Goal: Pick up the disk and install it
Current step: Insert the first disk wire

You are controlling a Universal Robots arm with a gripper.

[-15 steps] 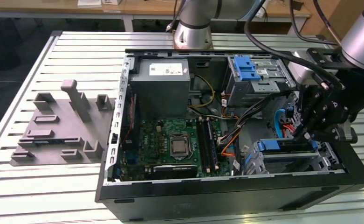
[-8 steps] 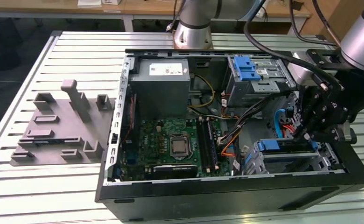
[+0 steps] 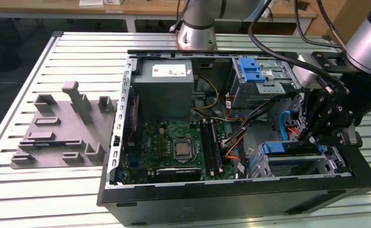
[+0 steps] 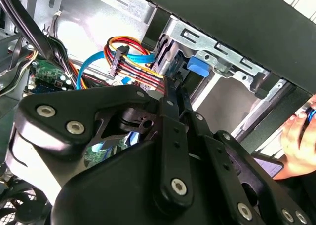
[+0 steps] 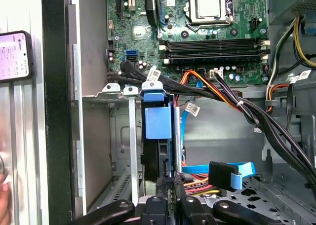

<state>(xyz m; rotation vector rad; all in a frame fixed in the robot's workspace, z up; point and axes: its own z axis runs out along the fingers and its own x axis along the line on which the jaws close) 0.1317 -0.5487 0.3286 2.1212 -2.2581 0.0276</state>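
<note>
The disk (image 5: 157, 124) stands on edge in a slot of the lower metal drive cage (image 5: 116, 136), at the front corner of the open computer case on the exterior view's right. Its blue carrier (image 3: 288, 148) shows from above, and the dark drive body sits below the blue tab. My gripper (image 3: 312, 137) hangs over that cage. Its fingertips (image 5: 164, 185) are nearly shut, most likely on something thin, right at the near end of the disk. In the second wrist view the gripper (image 4: 171, 83) points at the cage beside the blue tab (image 4: 198, 66).
Black, orange and blue cables (image 5: 232, 173) run close beside the cage. An upper cage with a blue latch (image 3: 252, 71), a grey power supply (image 3: 166, 78) and the motherboard (image 3: 175, 145) are also in the case. A grey fixture (image 3: 65, 128) lies on the table. A hand (image 4: 298, 141) and phone (image 5: 15, 55) are outside the case wall.
</note>
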